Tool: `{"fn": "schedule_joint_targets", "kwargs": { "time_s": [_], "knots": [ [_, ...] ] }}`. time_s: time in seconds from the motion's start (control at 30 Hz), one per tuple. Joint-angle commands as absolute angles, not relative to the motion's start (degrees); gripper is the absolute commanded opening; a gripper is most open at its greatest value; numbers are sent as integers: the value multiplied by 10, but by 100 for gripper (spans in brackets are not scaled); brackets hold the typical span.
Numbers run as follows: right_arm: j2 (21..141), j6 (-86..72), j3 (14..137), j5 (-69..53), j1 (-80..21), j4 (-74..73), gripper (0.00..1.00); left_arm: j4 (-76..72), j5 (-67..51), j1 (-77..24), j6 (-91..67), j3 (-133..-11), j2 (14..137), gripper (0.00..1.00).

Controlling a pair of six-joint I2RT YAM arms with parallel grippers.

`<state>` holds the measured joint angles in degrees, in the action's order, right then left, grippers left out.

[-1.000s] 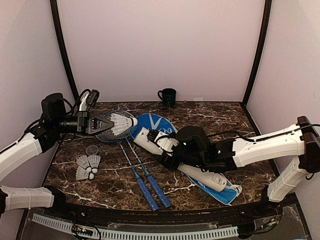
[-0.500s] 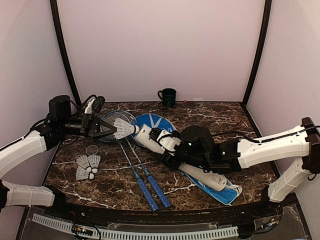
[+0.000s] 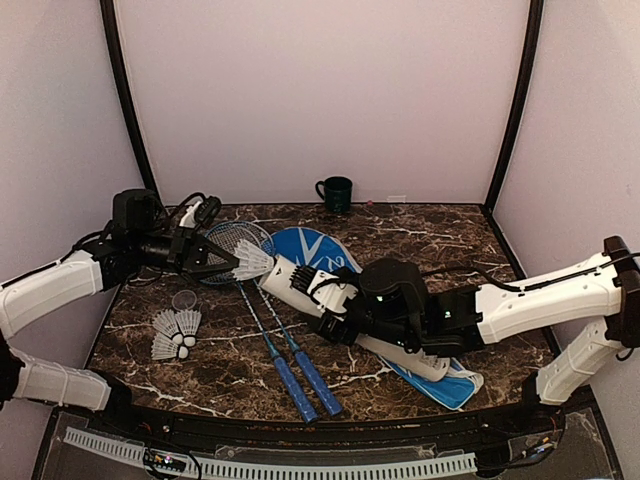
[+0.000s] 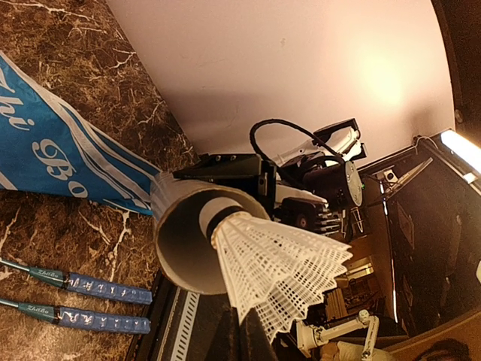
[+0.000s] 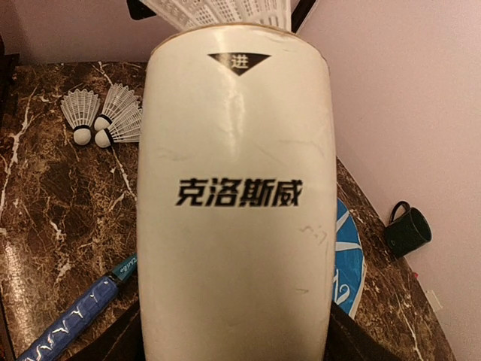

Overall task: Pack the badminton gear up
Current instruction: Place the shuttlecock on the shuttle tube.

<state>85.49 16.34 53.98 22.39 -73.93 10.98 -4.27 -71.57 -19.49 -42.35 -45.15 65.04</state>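
Readable print: Chinese characters and cursive fragments.
The long white cylindrical tube [image 5: 237,226] carries a black triangle holding "进" near its mouth, with "克洛斯威" in black below. The blue racket-shaped fabric cover [image 4: 68,150] shows white cursive fragments, perhaps "hi" and "Bo". Pale lettering on the blue racket handles [image 4: 105,288] is too small to read.

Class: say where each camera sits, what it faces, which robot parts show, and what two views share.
Top external: above and behind the arms, looking down on the table; both arms, left hand and right hand show.
Left wrist: on the left arm, facing the open tube past the held shuttlecock; little of its hand shows.
Right wrist: on the right arm, looking along the tube; dark fingers flank it.
Shared: both wrist views show tube and shuttlecock.
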Motion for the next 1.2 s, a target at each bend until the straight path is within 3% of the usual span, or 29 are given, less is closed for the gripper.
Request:
{"fn": "schedule_joint_targets", "kwargs": {
  "time_s": [0.0,0.27,0.5,1.17],
  "knots": [
    [847,179,543,240,-754,150,70,-5,-751,-193,-381,-476,674,0],
    [847,180,541,237,-762,148,70,69,-762,-210,-312,-497,715,0],
    [865,174,549,222,-768,138,71,231,-755,-250,-182,-583,784,0],
    [883,177,549,239,-769,148,71,414,-722,-306,-31,-697,878,0]
  ]
}}
